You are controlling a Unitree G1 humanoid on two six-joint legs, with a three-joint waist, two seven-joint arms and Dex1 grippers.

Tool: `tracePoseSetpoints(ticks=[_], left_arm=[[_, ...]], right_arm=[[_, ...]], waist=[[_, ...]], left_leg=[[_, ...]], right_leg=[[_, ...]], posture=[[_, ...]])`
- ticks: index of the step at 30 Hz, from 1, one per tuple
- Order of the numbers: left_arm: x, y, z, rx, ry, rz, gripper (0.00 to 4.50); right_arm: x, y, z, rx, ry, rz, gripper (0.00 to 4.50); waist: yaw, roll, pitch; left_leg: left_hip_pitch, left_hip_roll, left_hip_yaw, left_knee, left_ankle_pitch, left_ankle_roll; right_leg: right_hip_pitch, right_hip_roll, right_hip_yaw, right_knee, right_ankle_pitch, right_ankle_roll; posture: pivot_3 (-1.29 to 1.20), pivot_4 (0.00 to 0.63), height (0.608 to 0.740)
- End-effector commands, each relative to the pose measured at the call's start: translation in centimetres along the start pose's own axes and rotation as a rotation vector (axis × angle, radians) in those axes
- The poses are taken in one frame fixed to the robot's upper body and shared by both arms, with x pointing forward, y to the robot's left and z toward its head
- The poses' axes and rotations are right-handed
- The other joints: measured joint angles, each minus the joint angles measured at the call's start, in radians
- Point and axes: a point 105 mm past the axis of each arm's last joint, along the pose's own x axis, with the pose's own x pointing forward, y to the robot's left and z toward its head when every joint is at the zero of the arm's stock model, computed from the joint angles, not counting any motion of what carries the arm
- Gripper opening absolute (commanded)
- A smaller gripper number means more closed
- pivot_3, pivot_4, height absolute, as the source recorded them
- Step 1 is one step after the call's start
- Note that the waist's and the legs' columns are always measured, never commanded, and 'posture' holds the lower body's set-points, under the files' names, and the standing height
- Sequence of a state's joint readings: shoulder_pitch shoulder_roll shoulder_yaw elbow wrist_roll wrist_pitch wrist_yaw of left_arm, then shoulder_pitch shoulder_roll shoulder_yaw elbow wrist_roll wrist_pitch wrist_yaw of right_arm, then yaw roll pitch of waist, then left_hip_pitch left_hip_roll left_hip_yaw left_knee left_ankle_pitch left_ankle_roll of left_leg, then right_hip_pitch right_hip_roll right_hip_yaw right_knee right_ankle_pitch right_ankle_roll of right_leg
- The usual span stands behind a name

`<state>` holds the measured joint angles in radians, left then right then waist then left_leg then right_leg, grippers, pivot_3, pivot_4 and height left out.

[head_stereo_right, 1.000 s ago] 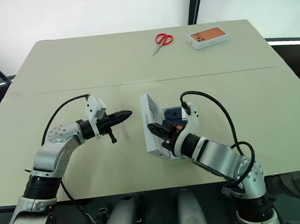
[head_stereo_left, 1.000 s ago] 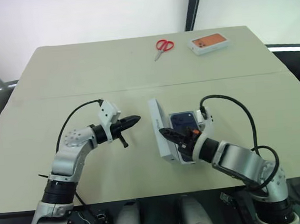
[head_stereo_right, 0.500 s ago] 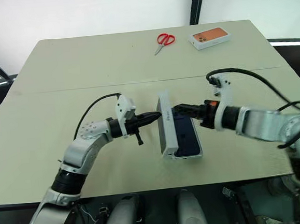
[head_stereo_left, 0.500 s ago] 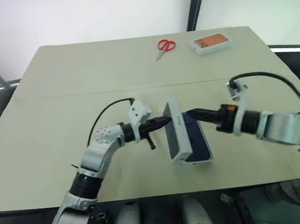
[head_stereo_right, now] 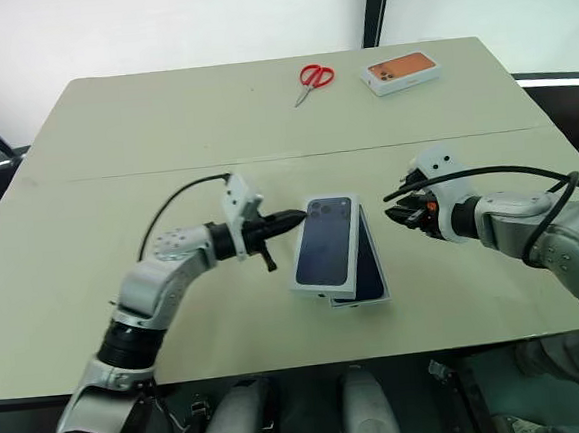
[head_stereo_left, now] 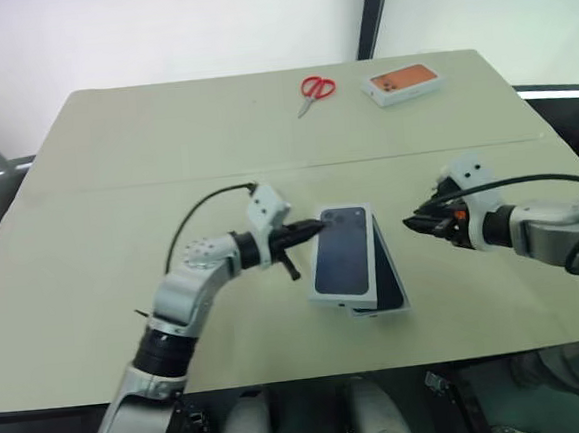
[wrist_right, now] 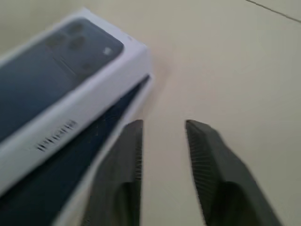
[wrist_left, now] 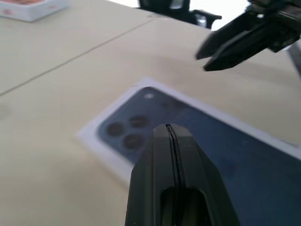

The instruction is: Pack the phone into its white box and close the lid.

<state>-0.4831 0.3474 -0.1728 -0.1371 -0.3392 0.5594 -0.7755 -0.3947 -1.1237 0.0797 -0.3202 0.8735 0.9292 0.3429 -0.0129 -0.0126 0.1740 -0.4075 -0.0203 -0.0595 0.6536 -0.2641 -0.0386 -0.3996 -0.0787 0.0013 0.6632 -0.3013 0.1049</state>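
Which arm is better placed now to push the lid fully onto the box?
Probably the left. The left gripper, jaws shut, is at the edge of the lid, which lies skewed over the white box. The right gripper stands apart from it.

Left gripper point(head_stereo_left: 316, 228): jaws shut, arm bent, reaching toward 3 o'clock, roughly level. Right gripper point(head_stereo_left: 412, 223): jaws slightly apart, holding nothing, forearm stretched, pointing toward 9 o'clock, tilted downward.

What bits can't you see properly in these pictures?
- Left eye view: the lid covers most of the phone and the white box.
- Left wrist view: the left gripper blocks whether its tip touches the lid.
- Right wrist view: print on the lid's side is too blurred.
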Motion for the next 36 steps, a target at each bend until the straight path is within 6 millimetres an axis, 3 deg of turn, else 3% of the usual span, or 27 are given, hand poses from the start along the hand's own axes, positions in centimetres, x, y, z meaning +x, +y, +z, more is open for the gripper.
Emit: tracePoseSetpoints(ticks=[1,5,15,29,36], left_arm=[[-2.1,0.0,0.1,0.101,0.059,-0.004,0.0],[-3.3,0.0,-2.1,0.139,0.199,-0.043,0.0],[-1.5,-1.3,-3.4,0.135,0.28,-0.123,0.0],[0.8,-3.6,-3.1,0.044,0.223,-0.217,0.0],[0.9,-3.7,-3.0,0.045,0.217,-0.221,0.0]], right_arm=[[-0.6,0.3,1.4,-0.194,-0.037,-0.003,0.02],[-0.4,1.5,1.4,-0.403,-0.009,0.034,0.02],[0.9,4.8,0.5,-0.51,0.006,0.135,0.02],[0.9,5.6,0.2,-0.54,0.017,0.173,0.02],[0.7,5.5,0.1,-0.547,0.022,0.168,0.02]], waist=[[0.001,0.0,0.0],[0.003,0.001,0.001],[0.001,0.001,0.001],[0.003,0.001,0.001],[0.003,0.001,0.001]], left_leg=[[0.0,0.0,0.0,0.0,0.0,0.0],[0.0,0.0,0.0,0.0,0.0,0.0],[0.0,-0.001,-0.001,0.0,0.0,0.0],[0.0,-0.001,-0.001,0.0,0.0,0.0],[0.0,-0.001,-0.001,0.001,0.0,0.0]], right_leg=[[0.0,0.0,0.0,0.0,0.0,0.0],[0.0,0.0,0.0,0.0,0.0,0.0],[0.0,-0.001,0.0,-0.001,0.0,0.0],[0.0,-0.001,0.0,0.0,0.0,0.0],[0.001,-0.001,0.0,0.0,0.0,0.0]], posture=[[0.0,0.15,0.74],[0.0,0.15,0.74],[0.0,0.15,0.74],[0.0,0.15,0.74],[0.0,0.15,0.74]])
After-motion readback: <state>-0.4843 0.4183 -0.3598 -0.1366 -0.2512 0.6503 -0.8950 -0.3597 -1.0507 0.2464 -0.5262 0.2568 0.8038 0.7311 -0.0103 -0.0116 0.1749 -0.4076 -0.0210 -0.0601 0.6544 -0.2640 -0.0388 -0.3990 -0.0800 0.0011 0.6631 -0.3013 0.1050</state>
